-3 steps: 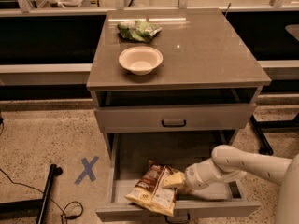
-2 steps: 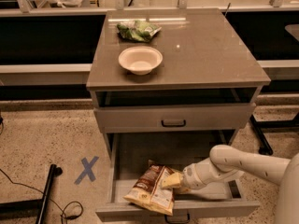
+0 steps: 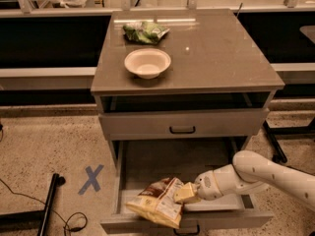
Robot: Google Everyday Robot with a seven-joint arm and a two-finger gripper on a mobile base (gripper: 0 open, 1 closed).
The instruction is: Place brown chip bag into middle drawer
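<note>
The chip bag (image 3: pixel 157 203) has slipped slightly lower-left in the open drawer (image 3: pixel 147 161) at bottom centre, its upper right side pinched by the gripper (image 3: pixel 189 193); bowl (image 3: pixel 147 63) and green bag (image 3: pixel 145 32) sit upper left.

My arm (image 3: pixel 283 176) comes in from the lower right edge, white and rounded, and runs leftward. At a thick, rounded joint (image 3: pixel 248 162) it bends and slopes down to the left. The wrist (image 3: pixel 214 183) section beyond the bend is shorter and heads the same way, closer to level. My tool (image 3: pixel 188 193) sits at the end of that wrist, pointing left. It is low inside the pulled-out drawer (image 3: pixel 221 219), near the drawer's front and about midway across its width.
</note>
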